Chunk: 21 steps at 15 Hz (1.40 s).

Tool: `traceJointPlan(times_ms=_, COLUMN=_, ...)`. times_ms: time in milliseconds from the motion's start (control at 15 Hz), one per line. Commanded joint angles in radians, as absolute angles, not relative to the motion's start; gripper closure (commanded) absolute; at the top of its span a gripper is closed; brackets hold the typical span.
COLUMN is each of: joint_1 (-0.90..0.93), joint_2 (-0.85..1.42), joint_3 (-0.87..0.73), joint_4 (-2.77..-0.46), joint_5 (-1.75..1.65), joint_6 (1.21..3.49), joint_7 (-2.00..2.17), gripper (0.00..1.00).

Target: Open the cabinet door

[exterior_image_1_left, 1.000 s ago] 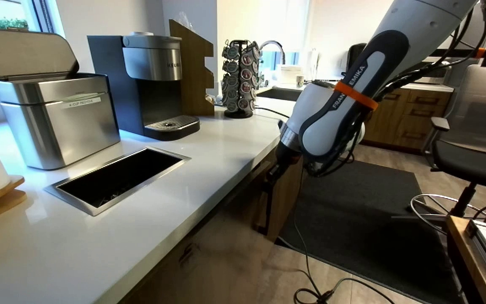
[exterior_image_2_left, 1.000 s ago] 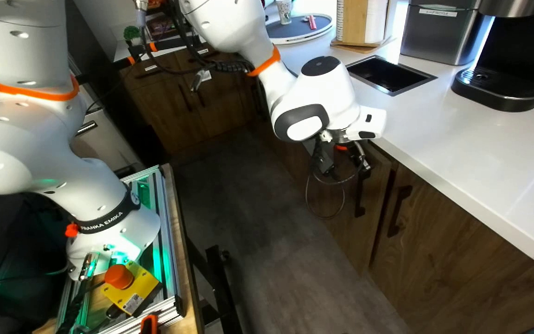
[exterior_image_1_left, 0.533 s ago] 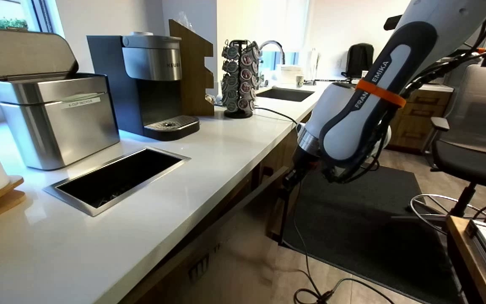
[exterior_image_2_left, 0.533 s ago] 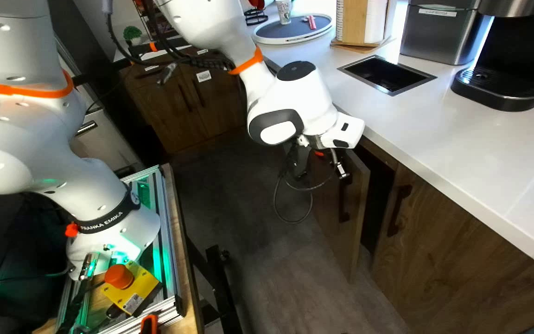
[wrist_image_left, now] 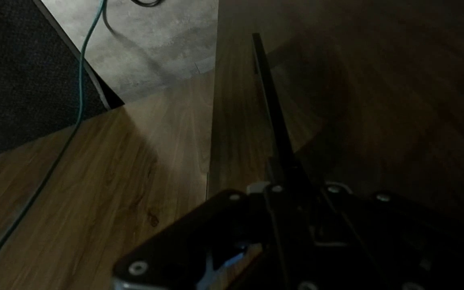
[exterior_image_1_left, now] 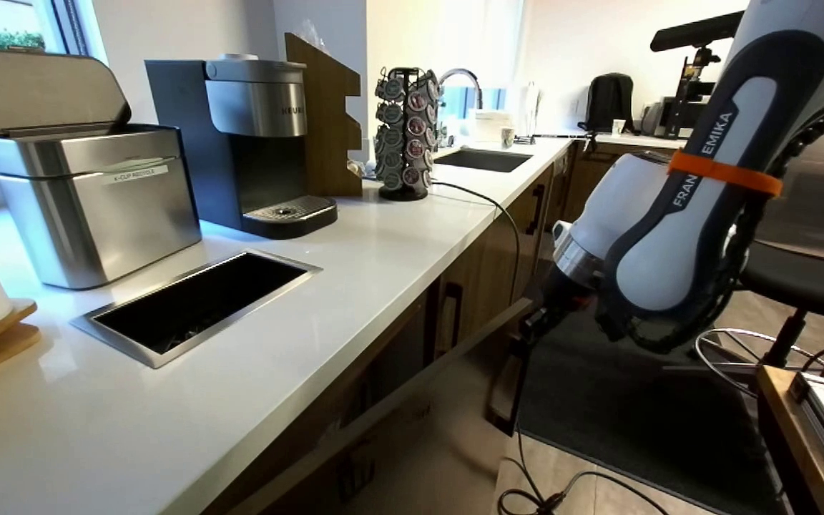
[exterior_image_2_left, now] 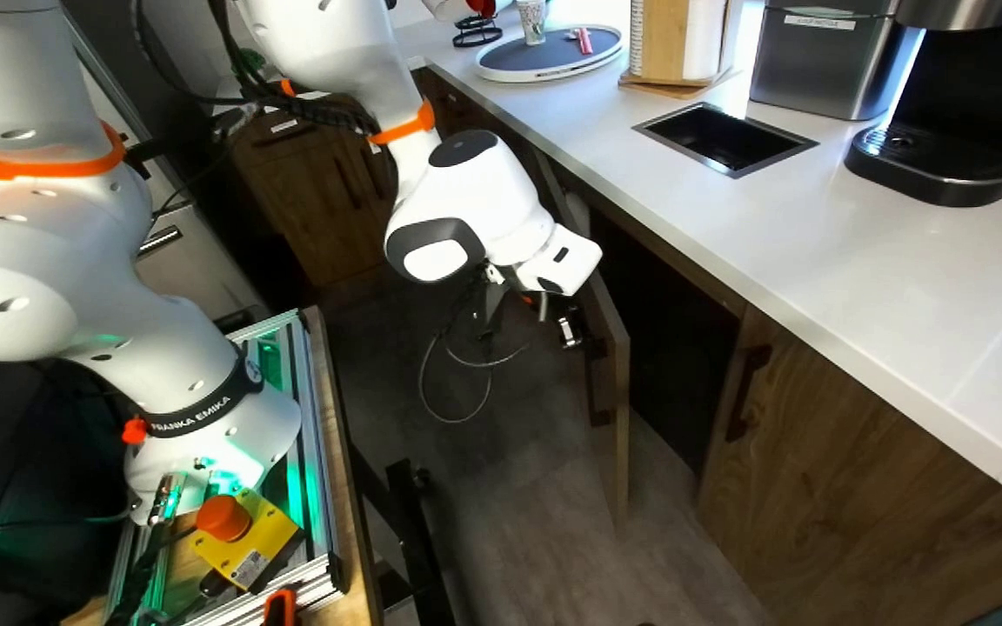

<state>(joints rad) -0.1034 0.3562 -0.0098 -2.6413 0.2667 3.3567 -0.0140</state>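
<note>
White-and-black jointed arm [exterior_image_1_left: 673, 243]: slanting down-left in an exterior view, lower end beside the white counter [exterior_image_1_left: 254, 400].
Black gripper [wrist_image_left: 301, 187]: clamped around upper end of slim black vertical bar handle [wrist_image_left: 272, 100].
Medium-brown flat wood cabinet door [exterior_image_1_left: 433, 443]: ajar, angled out from beneath counter; held by handle, mostly below gripper.
Writing: "FRAN… EMIKA" on arm; "FRANKA EMIKA" on black base band [exterior_image_2_left: 201, 416]; "K-CUP RECYCLE" on stainless-steel bin [exterior_image_1_left: 147, 222]; "KEUR…" on grey-and-silver coffee maker [exterior_image_1_left: 262, 111].

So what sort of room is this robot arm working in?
Most likely a kitchenette, perhaps a shared one. There's a dark-and-silver Keurig coffee maker, a boxy silver metal bin labelled for K-Cup recycling, and a dark rectangular sink set into the long white counter.
</note>
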Motion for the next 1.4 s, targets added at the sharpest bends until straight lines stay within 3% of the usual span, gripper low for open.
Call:
traceJointPlan(times_ms=0, joint_1=-0.019, joint_2=0.286, joint_3=0.065, joint_4=-2.757, joint_5=0.345, joint_6=3.361, joint_7=0.201, gripper=0.97)
traceJointPlan(times_ms=667, joint_1=-0.011, joint_2=0.183, joint_3=0.260, joint_4=-2.849, joint_5=0.786, joint_6=3.291, joint_7=0.123, gripper=0.97)
traceJointPlan(times_ms=733, joint_1=-0.018, joint_2=0.167, joint_3=0.285, joint_4=-2.856, joint_5=0.826, joint_6=3.286, joint_7=0.107, gripper=0.62)
traceJointPlan(times_ms=1333, joint_1=0.045, joint_2=0.081, joint_3=0.397, joint_4=-2.892, joint_5=1.339, joint_6=3.261, joint_7=-0.067, gripper=0.60)
